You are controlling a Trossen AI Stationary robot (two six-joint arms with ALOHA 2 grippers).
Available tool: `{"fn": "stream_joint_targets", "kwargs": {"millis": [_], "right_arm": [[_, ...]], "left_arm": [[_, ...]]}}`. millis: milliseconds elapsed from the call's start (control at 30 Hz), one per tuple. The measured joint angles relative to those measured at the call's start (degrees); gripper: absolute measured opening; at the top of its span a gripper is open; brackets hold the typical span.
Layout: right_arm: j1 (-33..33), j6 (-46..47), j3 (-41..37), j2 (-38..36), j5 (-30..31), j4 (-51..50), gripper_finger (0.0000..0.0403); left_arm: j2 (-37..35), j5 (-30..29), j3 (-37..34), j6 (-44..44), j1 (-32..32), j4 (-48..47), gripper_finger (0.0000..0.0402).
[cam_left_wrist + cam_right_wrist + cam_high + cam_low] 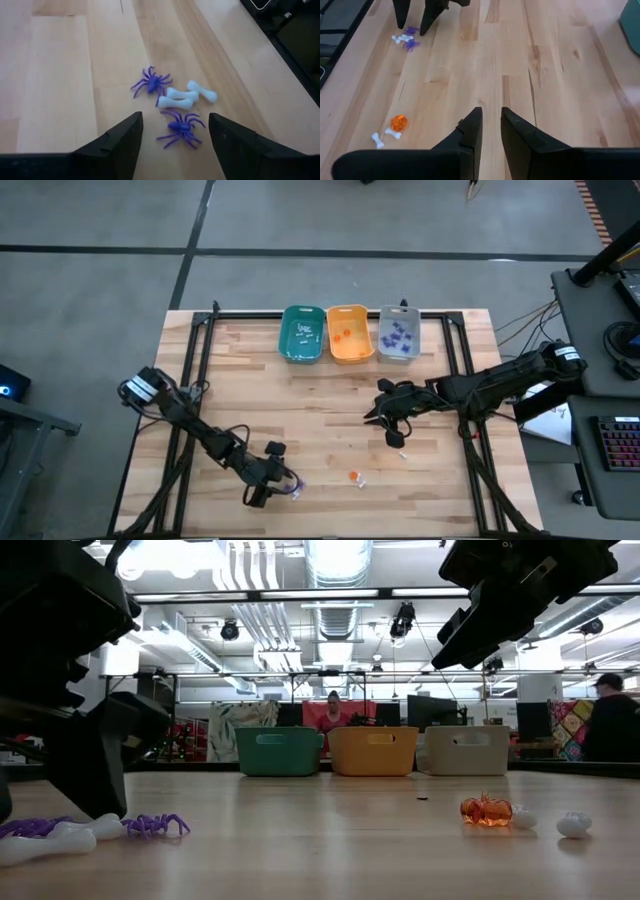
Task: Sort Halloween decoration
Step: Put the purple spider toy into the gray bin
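Closing the wide-open left gripper (172,145) could catch a bone (176,103) with the spider (181,129); right gripper (491,131) hangs nearly shut, empty.

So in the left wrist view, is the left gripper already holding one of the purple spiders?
No. The left gripper stands open and empty, and both purple spiders lie on the table beside three white bones.

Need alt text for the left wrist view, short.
The left gripper, fingers open, hovers over a wooden table above a small cluster of trinkets: two purple spiders and three white bones. The nearer spider lies between the fingertips.
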Motion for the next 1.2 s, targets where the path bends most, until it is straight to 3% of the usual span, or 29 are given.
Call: {"fn": "stream_joint_targets", "kwargs": {"millis": [200,867,1200], "right_arm": [[0.0,0.0,0.0,0.0,0.0,0.0,0.0057],[0.0,-0.2,0.0,0.0,0.0,0.0,0.0057],[0.0,-0.1,0.0,0.0,0.0,0.0,0.0057]], "left_arm": [[0.2,-0.2,0.1,-0.1,-0.1,-0.4,0.0195],[0.0,-1.7,0.0,-0.1,-0.3,-4.2,0.0068],[-1.8,-0.7,-0.2,-0.4,-0.3,-5.4,0.0038]]}}
